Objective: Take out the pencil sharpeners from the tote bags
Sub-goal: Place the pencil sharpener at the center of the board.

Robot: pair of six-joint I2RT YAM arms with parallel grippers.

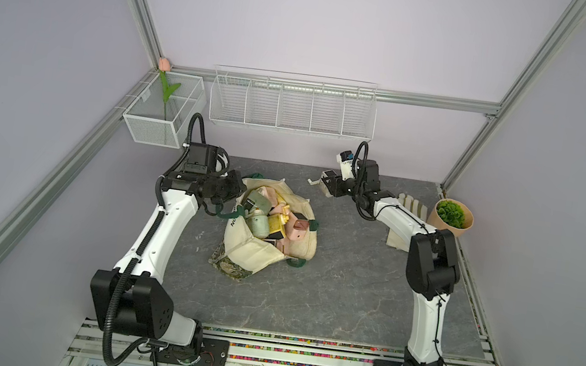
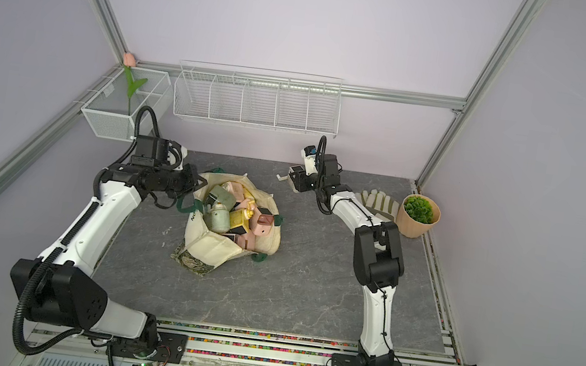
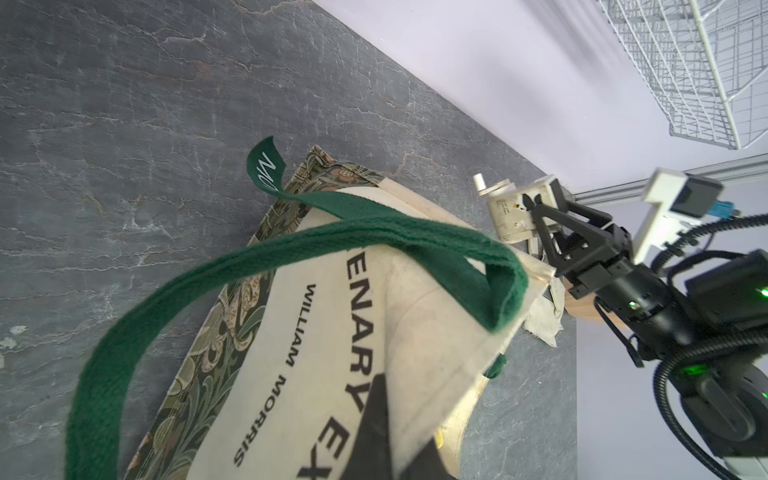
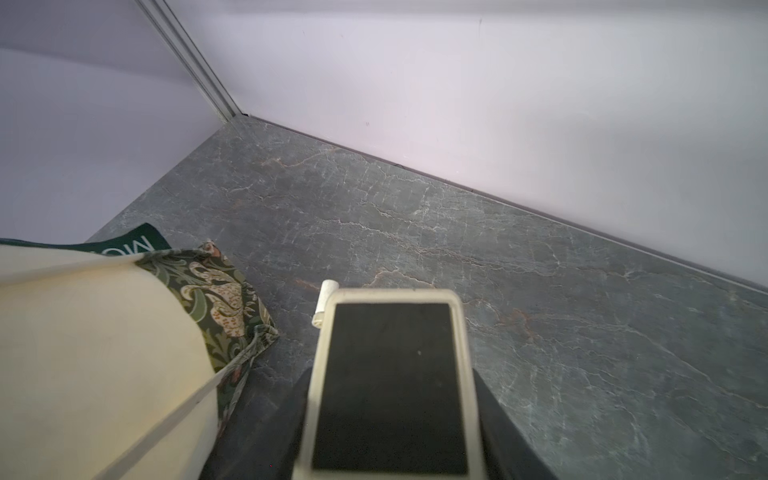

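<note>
Table (image 1: 345, 296). Wall rack (image 1: 292, 106) at 12 o'clock. Central tote bag (image 1: 254, 252), heaped with pencil sharpeners (image 1: 271, 216); rim pinched at 10 o'clock by closed left gripper (image 1: 242, 189). Pot (image 1: 437, 222) and gloves (image 2: 378, 203) at 2 o'clock, gloves partly behind right arm (image 1: 396, 214). Right gripper (image 1: 330, 186), 1 o'clock, clamped on cream sharpener (image 4: 390, 382).

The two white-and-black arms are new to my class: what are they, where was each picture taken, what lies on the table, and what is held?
They are two robot arms. Two pictures look down from overhead; two come from cameras on the wrists. On the grey table lie a tote bag full of pastel pencil sharpeners, work gloves and a potted plant. The left arm's fingers pinch the bag's rim; the right arm's fingers hold a cream sharpener outside the bag.
</note>
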